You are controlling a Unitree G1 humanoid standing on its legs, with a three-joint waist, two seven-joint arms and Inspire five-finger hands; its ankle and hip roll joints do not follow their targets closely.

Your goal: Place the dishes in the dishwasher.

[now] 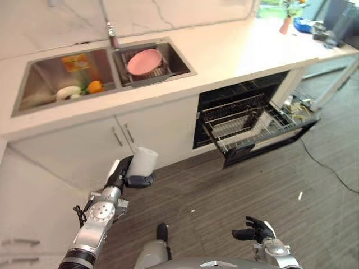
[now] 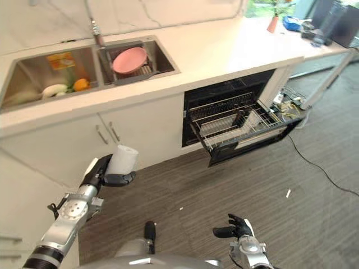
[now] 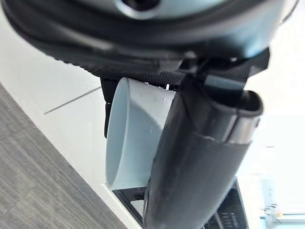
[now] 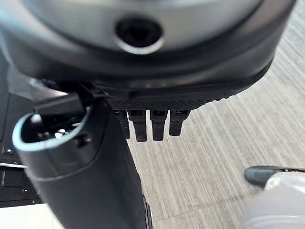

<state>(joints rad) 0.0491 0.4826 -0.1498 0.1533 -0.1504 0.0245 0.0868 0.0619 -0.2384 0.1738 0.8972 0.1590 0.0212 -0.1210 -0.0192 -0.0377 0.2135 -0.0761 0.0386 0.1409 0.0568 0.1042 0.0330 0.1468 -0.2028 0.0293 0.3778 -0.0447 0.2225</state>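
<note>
At the upper left of the head views a double steel sink (image 1: 33, 84) is set into the white counter (image 1: 235, 53). Its left basin holds an orange fruit (image 1: 95, 86), a pale vegetable (image 1: 68, 92) and a yellow packet (image 1: 76, 61); its right basin holds a pink plate (image 1: 144, 61) resting on a wire rack.

At the lower left, in front of the white cabinet doors (image 1: 140, 131), the left hand (image 1: 124, 175) has its fingers and thumb curled around a white cup (image 1: 144, 159), held upside down above the wood-look floor (image 1: 235, 190). In the left wrist view the cup (image 3: 133, 133) sits between thumb and fingers, its open rim showing.

Right of centre, under the counter, the dishwasher (image 1: 247, 117) stands open with its wire rack (image 1: 247, 123) pulled out.

At the lower right the right hand (image 1: 255, 230) hangs low over the floor, holding nothing, its fingers loosely bent and spread.
</note>
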